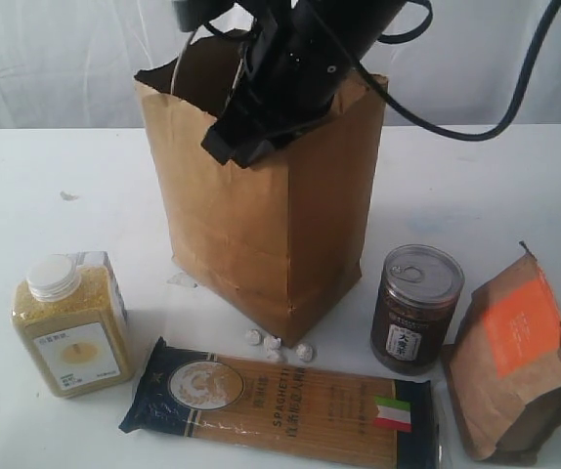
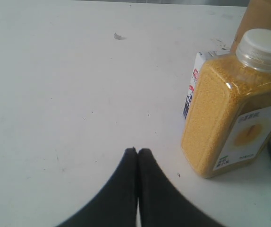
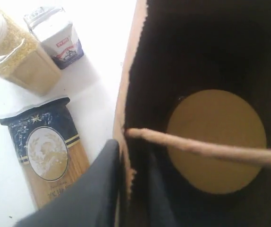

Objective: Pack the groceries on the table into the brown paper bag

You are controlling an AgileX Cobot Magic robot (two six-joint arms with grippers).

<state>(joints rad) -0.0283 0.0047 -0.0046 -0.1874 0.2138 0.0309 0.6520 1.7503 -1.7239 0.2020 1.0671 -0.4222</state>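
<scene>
1. The right claw [image 3: 133, 151] is being set astride the near rim of the tall creased brown paper bag [image 1: 261, 225], with one finger outside the paper and one inside. Whether the paper is being pinched tight cannot be told.
2. A thin looped cord handle [image 3: 197, 146] is lying across the mouth just beside the inner finger. It is best kept out of the grip, so that only the paper wall is caught.
3. By the look of it, the mouth is being held open for the next item. The rim should be drawn gently outward rather than lifted, since the upright bag in the middle of the flat white table [image 1: 46, 176] could be tipped or torn.
4. The brown-lidded clear jar [image 3: 211, 123] is lying at the bag's bottom, already packed.
5. The left claw [image 2: 137, 151] is being held clenched and empty over the table, near the yellow-grain bottle with white cap [image 1: 70, 327] at the near left. A small blue-silver carton [image 3: 60, 40] is standing just behind the bottle.
6. Left unpacked are the blue-ended spaghetti packet [image 1: 280, 405] in front of the bag, and the dark silver-topped can [image 1: 417, 308] and orange-labelled brown pouch [image 1: 515, 362] at the near right.
</scene>
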